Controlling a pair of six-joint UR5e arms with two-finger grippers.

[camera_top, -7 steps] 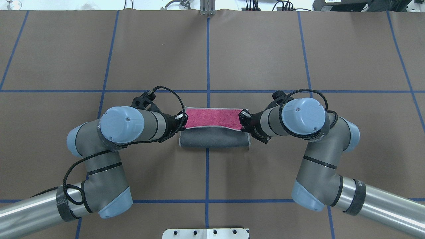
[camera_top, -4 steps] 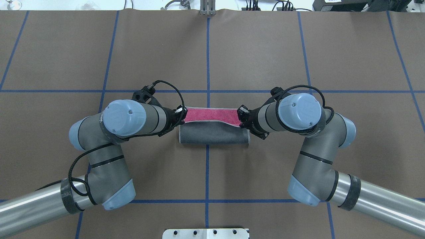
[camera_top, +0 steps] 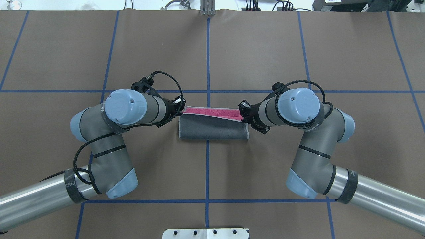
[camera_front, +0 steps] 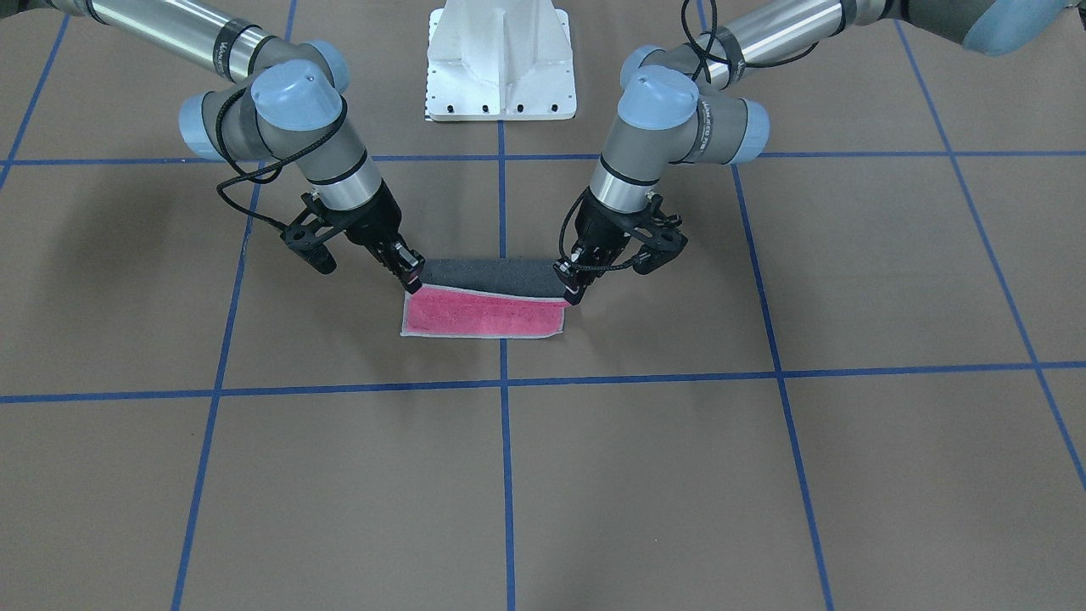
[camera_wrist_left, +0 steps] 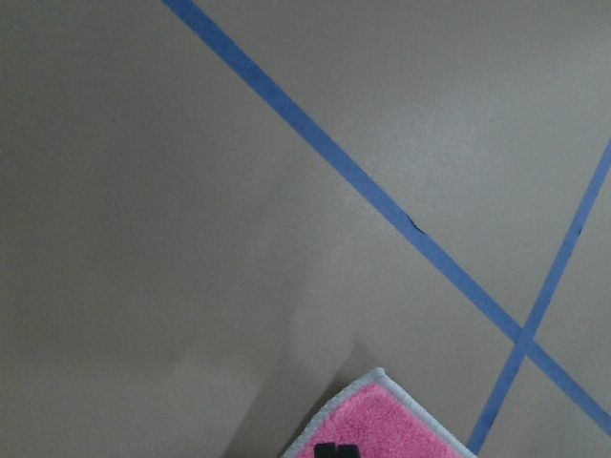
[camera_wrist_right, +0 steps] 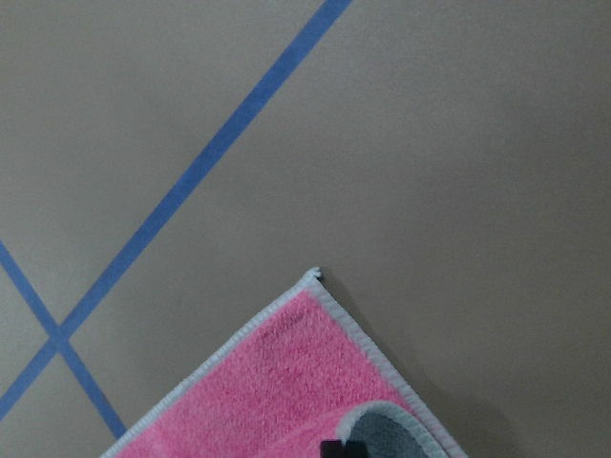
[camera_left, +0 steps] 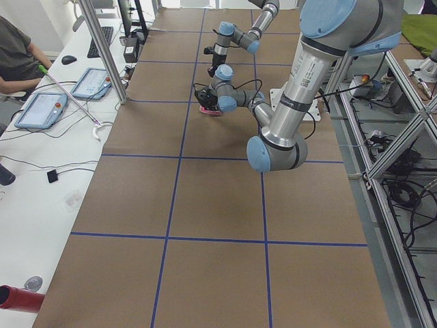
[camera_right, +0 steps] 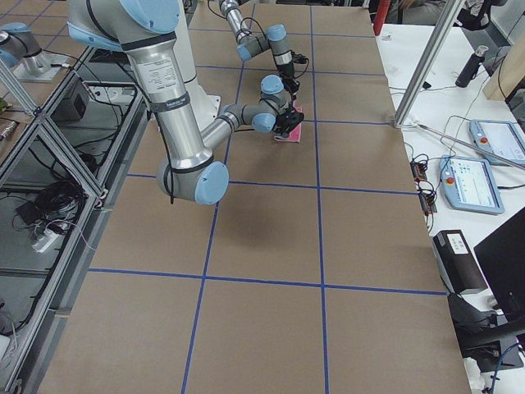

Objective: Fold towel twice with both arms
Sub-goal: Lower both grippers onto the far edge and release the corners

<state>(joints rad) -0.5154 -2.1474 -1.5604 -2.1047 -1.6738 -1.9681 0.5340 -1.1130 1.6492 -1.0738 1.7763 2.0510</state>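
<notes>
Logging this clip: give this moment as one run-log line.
step: first fold | left tool: shut on towel | right tool: shut on towel | pink strip uncovered

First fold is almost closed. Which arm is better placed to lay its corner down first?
Left, narrowly. Both jaws pinch towel corners, but the pink strip showing is thinner beside the left arm than beside the right arm, so its corner sits nearer the far edge.

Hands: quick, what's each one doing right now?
Left hand: closed, holding the towel edge at one end.
Right hand: closed, holding the same edge at the other end.
</notes>
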